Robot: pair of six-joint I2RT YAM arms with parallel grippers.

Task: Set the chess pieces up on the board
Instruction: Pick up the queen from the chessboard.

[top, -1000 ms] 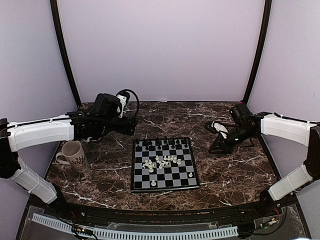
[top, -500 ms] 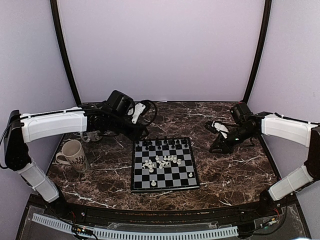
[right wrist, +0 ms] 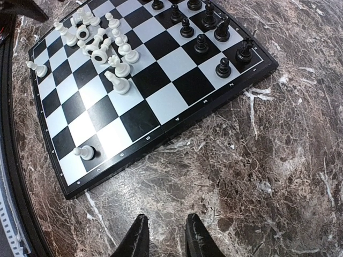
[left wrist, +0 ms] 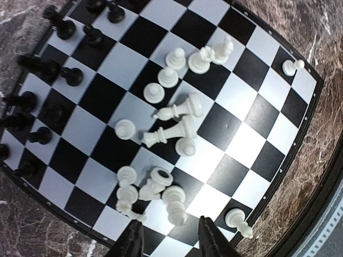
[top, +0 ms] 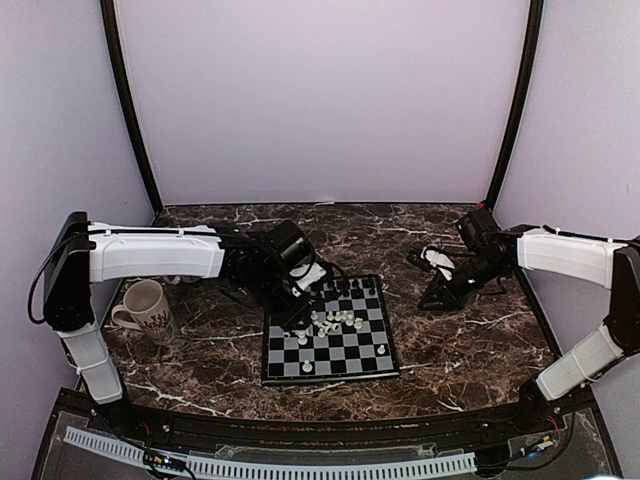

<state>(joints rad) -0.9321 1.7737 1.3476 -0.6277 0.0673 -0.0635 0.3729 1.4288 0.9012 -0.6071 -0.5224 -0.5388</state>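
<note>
White chess pieces (left wrist: 179, 128) lie heaped on the board (left wrist: 249, 143) under my left claw (left wrist: 171, 229), narrow and empty like my right claw (right wrist: 165, 222).

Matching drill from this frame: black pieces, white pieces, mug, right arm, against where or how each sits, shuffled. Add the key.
Things:
1. black pieces
2. white pieces
3. mug
4. right arm

Places:
A. on the table, left of the board
B. jumbled mid-board, several toppled
C. upright along the board's far edge
D. over the table, right of the board

Pairs: 1-C, 2-B, 3-A, 4-D
</note>
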